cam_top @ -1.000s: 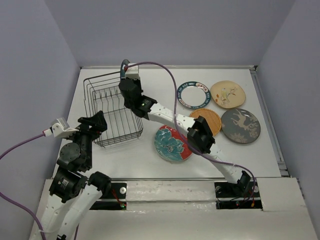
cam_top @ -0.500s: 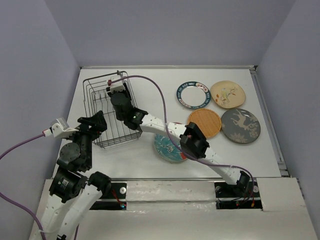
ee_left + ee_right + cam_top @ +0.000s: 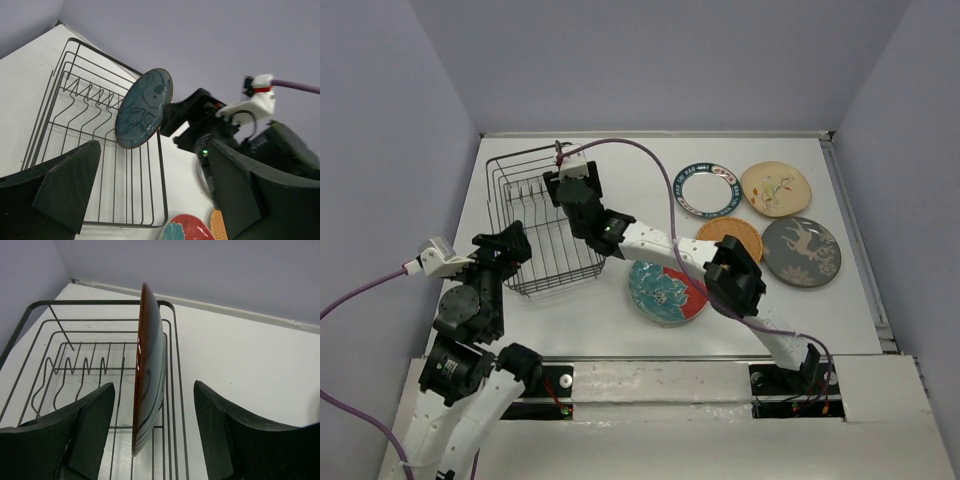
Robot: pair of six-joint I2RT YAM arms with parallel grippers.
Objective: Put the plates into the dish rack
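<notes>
Wider right tool [image 3: 152,392], glossy round plate [image 3: 148,365]

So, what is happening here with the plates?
The right gripper is open on either side of a dark teal plate that stands on edge in the dish rack. The left gripper is open near the rack, holding nothing. Five other plates lie flat on the table.

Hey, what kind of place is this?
Probably a robot test bench, not a kitchen: plain grey walls box in a white table, with two robot arms bolted at its edge.
</notes>
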